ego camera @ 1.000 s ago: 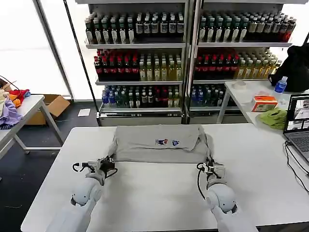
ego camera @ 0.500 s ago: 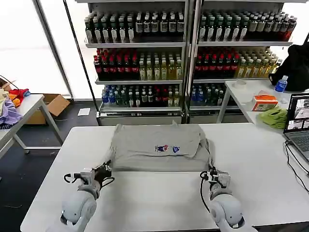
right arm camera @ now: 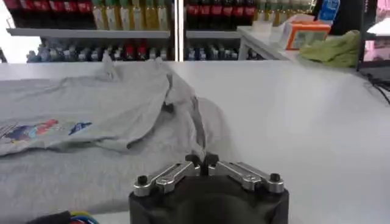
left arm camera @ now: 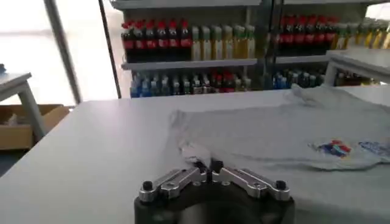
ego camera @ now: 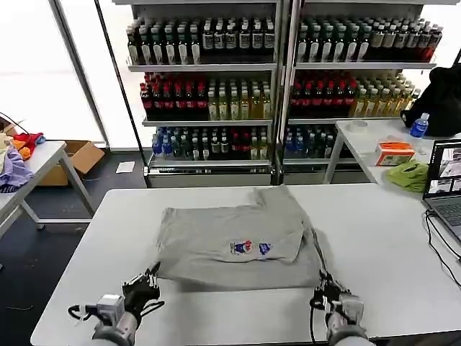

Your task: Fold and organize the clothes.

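A light grey shirt [ego camera: 238, 241] with a small multicoloured chest print [ego camera: 250, 248] lies partly folded on the white table [ego camera: 374, 238]. My left gripper [ego camera: 153, 278] is shut on the shirt's near left corner, by the table's front edge. My right gripper [ego camera: 322, 290] is shut on the near right corner. In the left wrist view the left gripper [left arm camera: 207, 164] pinches the shirt [left arm camera: 286, 131] at its corner. In the right wrist view the right gripper [right arm camera: 201, 159] clamps a ridge of the shirt [right arm camera: 91, 115].
A lime-green cloth [ego camera: 408, 176], an orange box [ego camera: 394, 153] and a laptop [ego camera: 445, 184] sit to the right. A side table [ego camera: 32, 169] with coloured garments stands on the left. Bottle shelves [ego camera: 216, 94] line the back.
Both grippers have drawn back toward the table's near edge, dragging the shirt with them; the shirt now lies closer to me and more spread out.
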Controlling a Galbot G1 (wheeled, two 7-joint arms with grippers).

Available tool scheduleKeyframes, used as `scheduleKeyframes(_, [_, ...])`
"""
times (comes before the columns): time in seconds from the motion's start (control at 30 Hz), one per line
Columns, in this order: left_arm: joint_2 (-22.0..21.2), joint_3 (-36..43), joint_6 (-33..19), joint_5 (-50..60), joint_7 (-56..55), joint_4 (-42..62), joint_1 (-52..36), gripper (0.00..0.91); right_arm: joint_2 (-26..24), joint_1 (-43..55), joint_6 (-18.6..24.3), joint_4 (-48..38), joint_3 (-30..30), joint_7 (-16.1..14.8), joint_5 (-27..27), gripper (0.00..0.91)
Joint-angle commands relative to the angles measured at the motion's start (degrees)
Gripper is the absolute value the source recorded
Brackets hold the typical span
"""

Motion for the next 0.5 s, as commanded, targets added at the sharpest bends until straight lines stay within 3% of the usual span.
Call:
scheduleKeyframes(0.03, [-0.31,-0.55,-2.22,3.74,0.51,-7.64,16.43,0.0,-2.64,-13.53,4.25,6.97,0.6,1.42,-2.99,0.0])
scheduleKeyframes(0.17, [0.12,-1.12,-2.32,4.53,1.29,-7.55,16.83,0.0,-3.69,-13.8,3.93,7.81,0.61,3.05,-2.7,0.0])
scheduleKeyframes(0.5, [-0.33,-0.63,-3.17,5.7,1.13,-6.05,17.34,0.01,-4.28,-11.57,3.56,6.21,0.47,3.04,-3.49,0.0])
